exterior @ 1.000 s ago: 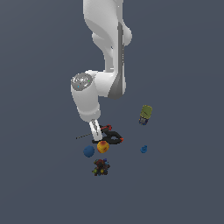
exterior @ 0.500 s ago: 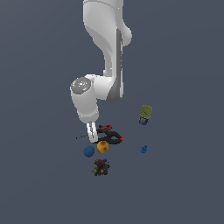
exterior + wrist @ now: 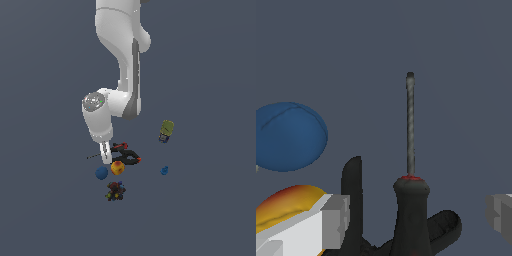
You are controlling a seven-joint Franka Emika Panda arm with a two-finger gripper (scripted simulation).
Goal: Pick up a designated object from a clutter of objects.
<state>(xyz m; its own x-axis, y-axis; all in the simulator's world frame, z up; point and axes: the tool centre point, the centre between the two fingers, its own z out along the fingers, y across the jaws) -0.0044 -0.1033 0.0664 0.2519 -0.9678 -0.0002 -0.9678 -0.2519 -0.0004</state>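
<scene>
The screwdriver (image 3: 119, 147) lies in the clutter, its red-and-black handle beside the clamp and its thin shaft (image 3: 94, 156) pointing to the exterior view's left. In the wrist view the handle (image 3: 412, 215) sits between my fingers and the shaft (image 3: 410, 125) runs away from it. My gripper (image 3: 106, 156) is low over the screwdriver and open, with one finger (image 3: 335, 221) and the other (image 3: 501, 212) on either side of the handle, not touching it. The black orange-tipped clamp (image 3: 131, 159) lies right next to it.
A yellow-red ball (image 3: 117, 168) and a blue ball (image 3: 102, 173) sit close by the gripper; both show in the wrist view (image 3: 286, 205) (image 3: 288, 136). A dark multicoloured toy (image 3: 115, 191), a tiny blue piece (image 3: 164, 171) and an olive-green can (image 3: 166, 130) lie farther off.
The arm has come down a little, bringing the open gripper lower over the screwdriver. The objects have not moved.
</scene>
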